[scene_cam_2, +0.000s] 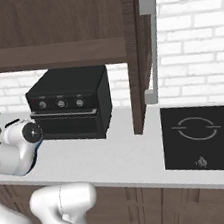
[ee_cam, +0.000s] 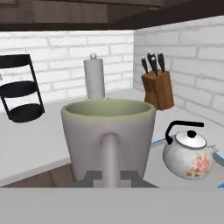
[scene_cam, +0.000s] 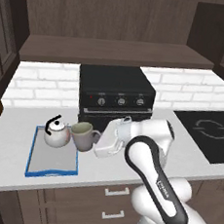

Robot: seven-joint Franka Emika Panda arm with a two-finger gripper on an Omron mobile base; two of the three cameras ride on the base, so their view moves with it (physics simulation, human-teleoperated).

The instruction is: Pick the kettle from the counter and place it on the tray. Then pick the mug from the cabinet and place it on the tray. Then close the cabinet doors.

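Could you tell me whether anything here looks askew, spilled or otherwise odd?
Nothing stands out. The kettle sits upright on the tray, and the mug is upright, held by its handle in the gripper, with nothing spilled on the counter.

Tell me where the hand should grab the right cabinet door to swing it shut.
Grip the vertical grey bar handle on the open cabinet door, around mid-height, coming from the stove side. The bar stands off the door's edge, so fingers can straddle it. The hand is shut on the mug, which must go on the tray first.
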